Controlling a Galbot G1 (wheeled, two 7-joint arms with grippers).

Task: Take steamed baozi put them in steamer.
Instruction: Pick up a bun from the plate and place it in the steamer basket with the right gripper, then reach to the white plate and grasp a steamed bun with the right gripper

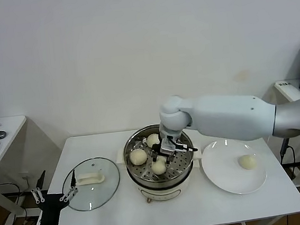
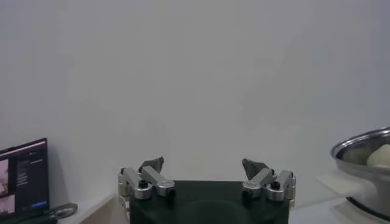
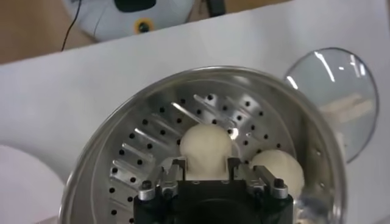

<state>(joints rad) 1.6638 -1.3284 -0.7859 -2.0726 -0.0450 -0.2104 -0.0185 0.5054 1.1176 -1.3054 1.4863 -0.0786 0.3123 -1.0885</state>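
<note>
The steamer [image 1: 133,146] stands mid-table with its perforated tray [image 3: 146,143] showing. Three baozi lie in it: one at the back [image 1: 152,140], one at the left [image 1: 138,156], one at the front [image 1: 159,167]. My right gripper [image 1: 164,156] reaches down into the steamer, and its fingers [image 3: 175,165] press both sides of the front baozi [image 3: 206,146], which sits at tray level. The left baozi [image 3: 279,169] lies beside it. A fourth baozi [image 1: 247,161] lies on the white plate [image 1: 225,177]. My left gripper [image 1: 54,190] is parked low at the table's left, open and empty [image 2: 204,165].
A round glass lid [image 1: 107,188] with a white handle [image 1: 90,178] lies on the table left of the steamer, also in the right wrist view [image 3: 332,79]. Side tables stand at far left [image 1: 3,132] and far right. The steamer's rim [image 2: 359,146] shows in the left wrist view.
</note>
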